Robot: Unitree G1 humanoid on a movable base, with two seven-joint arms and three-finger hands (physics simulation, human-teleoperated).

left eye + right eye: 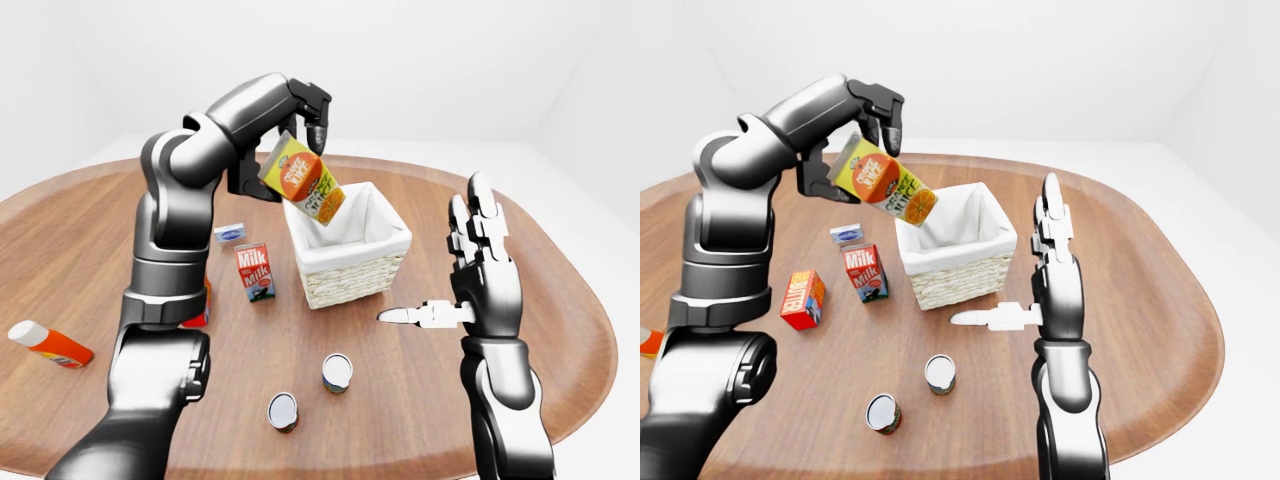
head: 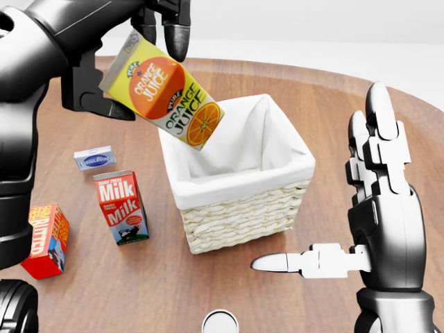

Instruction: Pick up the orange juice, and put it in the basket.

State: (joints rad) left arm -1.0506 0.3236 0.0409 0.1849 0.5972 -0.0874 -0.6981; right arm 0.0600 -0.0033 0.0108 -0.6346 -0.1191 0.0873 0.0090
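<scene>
My left hand (image 2: 142, 28) fingers pinch the orange juice carton (image 2: 165, 94), tilted over the basket's (image 2: 243, 201) upper-left rim; releasing now risks clipping it. Right hand (image 2: 378, 229) spread, idle.

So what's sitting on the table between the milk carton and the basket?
Nothing: in the head view, only bare wood separates the milk carton from the basket. The orange juice hangs above that gap, gripped in the left hand.
</scene>
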